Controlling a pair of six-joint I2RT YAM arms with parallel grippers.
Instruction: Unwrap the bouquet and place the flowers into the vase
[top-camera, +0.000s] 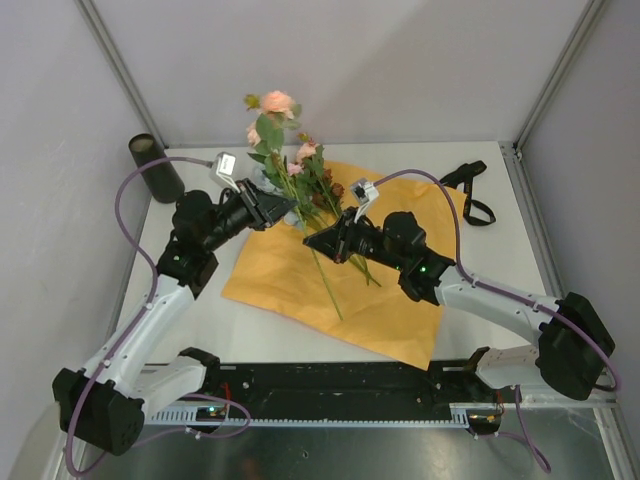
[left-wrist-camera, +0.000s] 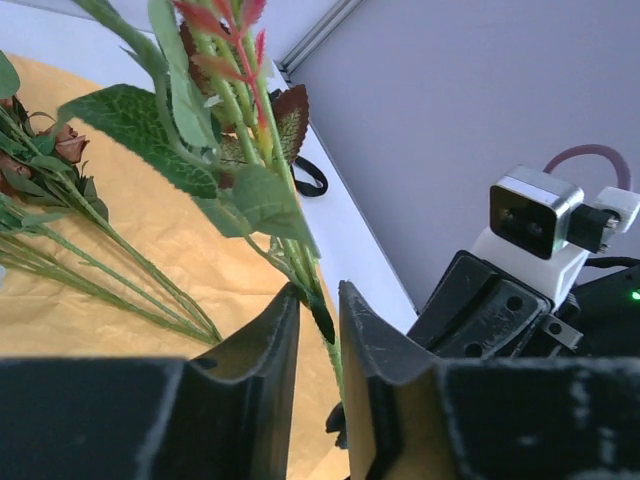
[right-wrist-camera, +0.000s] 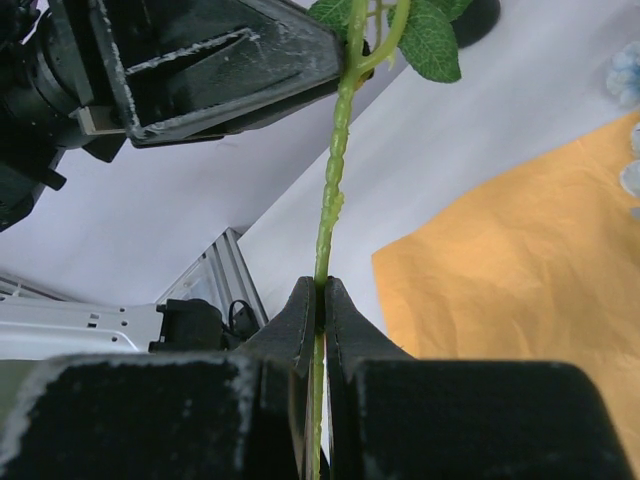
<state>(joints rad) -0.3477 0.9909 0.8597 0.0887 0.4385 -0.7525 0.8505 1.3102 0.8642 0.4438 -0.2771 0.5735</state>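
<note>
Overhead, orange paper (top-camera: 300, 280): spread flat across the middle of the white tabletop (top-camera: 500, 260), unwrapped.
Overhead, flowers (top-camera: 320, 185): lying in a loose bunch on the far part of the paper, pink and brownish blooms pointing away from the arms.
Overhead, stem (top-camera: 268, 135): lifted above the bunch, pink bloom uppermost, lower end running down between the two arms.
Overhead, left claw (top-camera: 283, 210): at the stem from the left, over the paper's far edge.
Overhead, right claw (top-camera: 318, 238): just beside it, lower on the same stem.
Overhead, vase (top-camera: 155, 168): upright in the far left corner, well apart from the flowers.
Overhead, black ribbon (top-camera: 470, 178): loose on the tabletop off the paper's far right corner.
Left wrist, left claw (left-wrist-camera: 318, 295): fingers (left-wrist-camera: 265, 350) drawn in close on either side of the stem (left-wrist-camera: 290, 250), only a narrow gap left; cannot tell whether pressing it.
Left wrist, backdrop: flowers (left-wrist-camera: 60, 200) on the paper (left-wrist-camera: 200, 250), ribbon (left-wrist-camera: 312, 180) beyond.
Right wrist, right claw (right-wrist-camera: 322, 285): pinched tight on the bare green stem (right-wrist-camera: 335, 170).
Right wrist, left claw (right-wrist-camera: 335, 55): higher on the stem, just under its leaves.
Right wrist, paper (right-wrist-camera: 520, 270): below and to the right.
</note>
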